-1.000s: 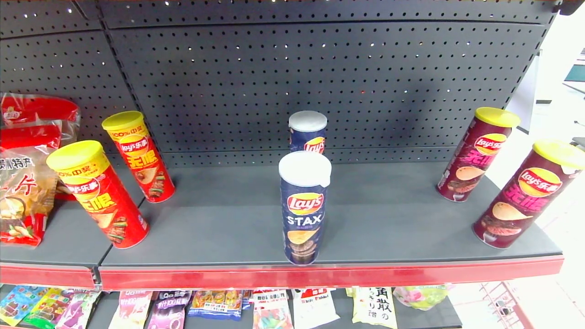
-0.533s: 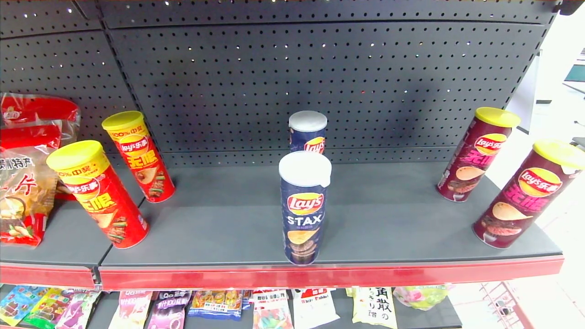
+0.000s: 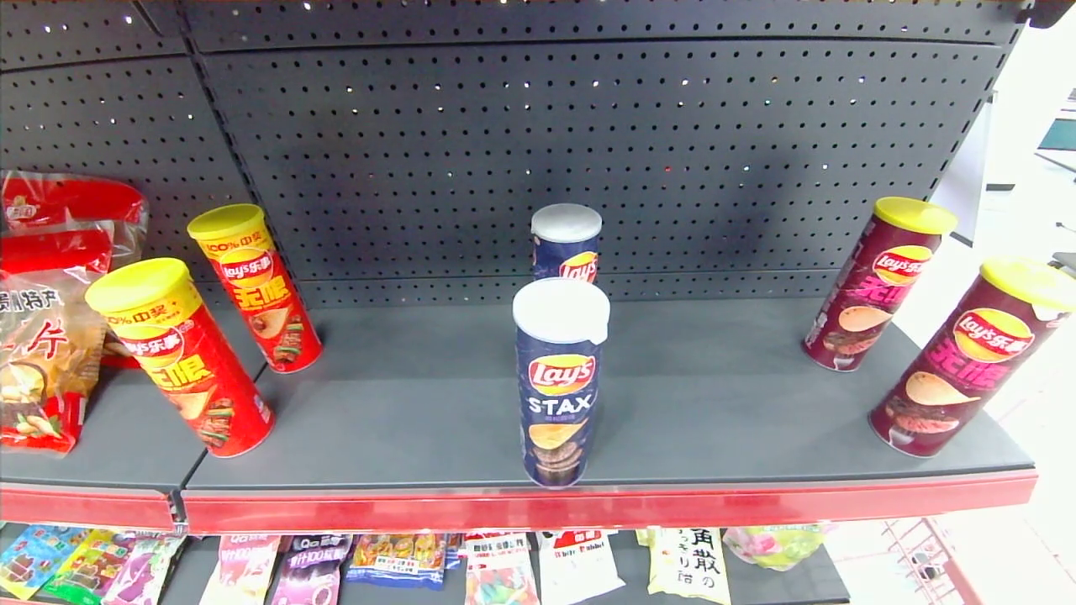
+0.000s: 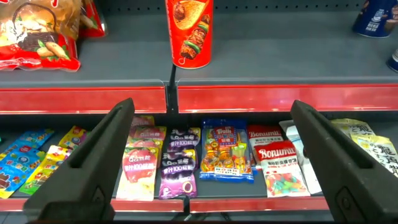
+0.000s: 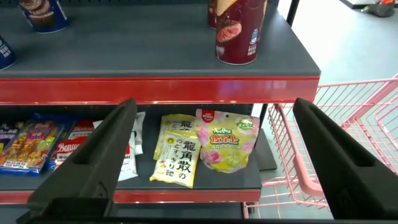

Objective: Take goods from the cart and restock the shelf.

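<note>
Well, left gripper [image 4: 212,104] and right gripper [image 5: 216,102] gape wide, empty; the can [image 3: 559,386] at the shelf's [image 3: 714,403] front edge is probably light, stiff and slick, so grip mid-body.

The grey shelf [image 3: 698,403] bears upright red cans [image 3: 181,361], blue cans [image 3: 559,386], maroon cans [image 3: 874,290] and snack bags [image 3: 42,353].

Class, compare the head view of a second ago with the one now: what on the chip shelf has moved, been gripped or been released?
Nothing visibly changed. The front blue can, the red cans and the maroon cans stand on the shelf as before.
</note>
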Robot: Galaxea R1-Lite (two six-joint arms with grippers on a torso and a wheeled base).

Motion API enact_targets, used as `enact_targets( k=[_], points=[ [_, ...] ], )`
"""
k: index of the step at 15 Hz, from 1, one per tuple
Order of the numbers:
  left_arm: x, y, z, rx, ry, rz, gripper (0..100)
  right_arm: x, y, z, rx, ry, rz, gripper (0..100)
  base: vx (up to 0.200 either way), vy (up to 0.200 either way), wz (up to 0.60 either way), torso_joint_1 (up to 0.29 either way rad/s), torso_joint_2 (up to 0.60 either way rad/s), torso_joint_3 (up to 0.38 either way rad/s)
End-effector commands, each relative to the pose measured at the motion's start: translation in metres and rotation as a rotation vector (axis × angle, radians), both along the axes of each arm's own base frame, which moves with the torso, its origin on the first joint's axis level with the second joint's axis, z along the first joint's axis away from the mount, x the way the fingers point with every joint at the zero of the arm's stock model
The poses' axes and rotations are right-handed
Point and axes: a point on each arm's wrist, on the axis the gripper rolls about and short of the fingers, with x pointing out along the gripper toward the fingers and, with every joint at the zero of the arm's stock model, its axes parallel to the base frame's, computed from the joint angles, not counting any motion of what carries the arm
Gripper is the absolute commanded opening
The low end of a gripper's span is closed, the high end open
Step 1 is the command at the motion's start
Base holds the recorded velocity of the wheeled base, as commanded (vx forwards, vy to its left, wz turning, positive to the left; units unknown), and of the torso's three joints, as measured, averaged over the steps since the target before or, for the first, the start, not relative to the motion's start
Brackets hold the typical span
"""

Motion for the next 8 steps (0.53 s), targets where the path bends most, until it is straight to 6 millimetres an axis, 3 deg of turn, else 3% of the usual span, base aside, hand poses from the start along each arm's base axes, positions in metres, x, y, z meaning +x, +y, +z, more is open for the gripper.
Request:
enact_targets(
  k=[1,8],
  points=[
    [0.0001,0.0000,0.0000,0.000,0.001,0.001,100,-0.0001,0.0000,0.0000,0.000,-0.001,0.001,100,0.000,0.000,0.00,0.000,0.00,0.000],
    [0.0001,0.0000,0.0000,0.000,0.001,0.001,100,-0.0002,0.0000,0.0000,0.003,-0.003,0.001,100,0.000,0.000,0.00,0.000,0.00,0.000]
  ],
)
